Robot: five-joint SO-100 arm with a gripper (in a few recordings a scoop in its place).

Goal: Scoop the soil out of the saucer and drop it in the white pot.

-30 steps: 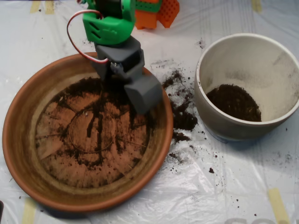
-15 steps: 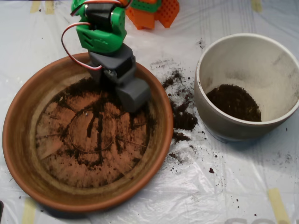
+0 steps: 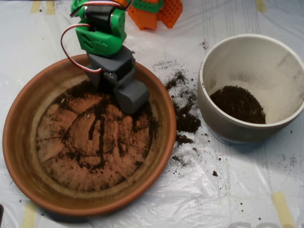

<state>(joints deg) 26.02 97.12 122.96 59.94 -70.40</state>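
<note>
Over the saucer (image 3: pixel 28 161), the grey end effector (image 3: pixel 131 97) hangs at the upper part of the dish, nose angled down toward the thin soil (image 3: pixel 99 128) smeared across its floor, likely lining up another scoop. It is open. Since a second ago it has drifted left and slightly down. To the right, the white pot (image 3: pixel 285 57) holds a dark heap; spilled crumbs lie on the worktop (image 3: pixel 237 190) between them.

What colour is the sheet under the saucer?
White, slightly translucent plastic sheet, soil-speckled; overhead view shows it.
</note>
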